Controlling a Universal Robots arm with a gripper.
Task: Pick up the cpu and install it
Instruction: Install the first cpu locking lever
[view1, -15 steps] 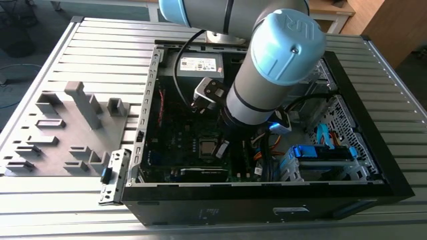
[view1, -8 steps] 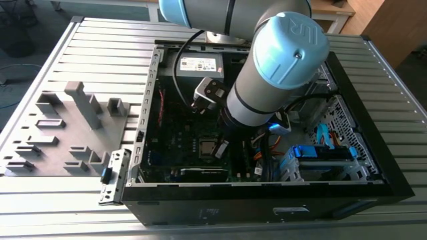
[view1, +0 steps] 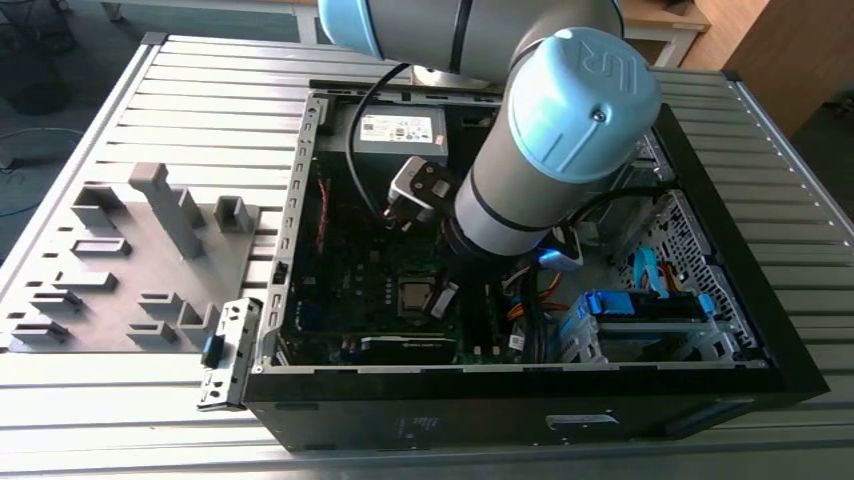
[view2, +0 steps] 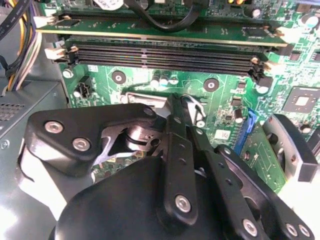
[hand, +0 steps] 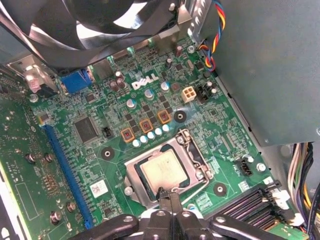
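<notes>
i see my gripper (hand: 169, 196) with fingers pressed together, seemingly empty, at the edge of the cpu (hand: 164, 171) seated in its socket frame (hand: 200, 159); memory slots (hand: 252, 202) lie nearby.

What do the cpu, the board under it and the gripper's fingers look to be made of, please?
The cpu: apparently metal on top, a dull silver-grey plate with a soft sheen. The motherboard: likely fibreglass circuit board, glossy green with fine traces and solder points. The gripper has fingers that look like black-coated metal, matt, joined by bright screws; plastic cannot be ruled out.
</notes>
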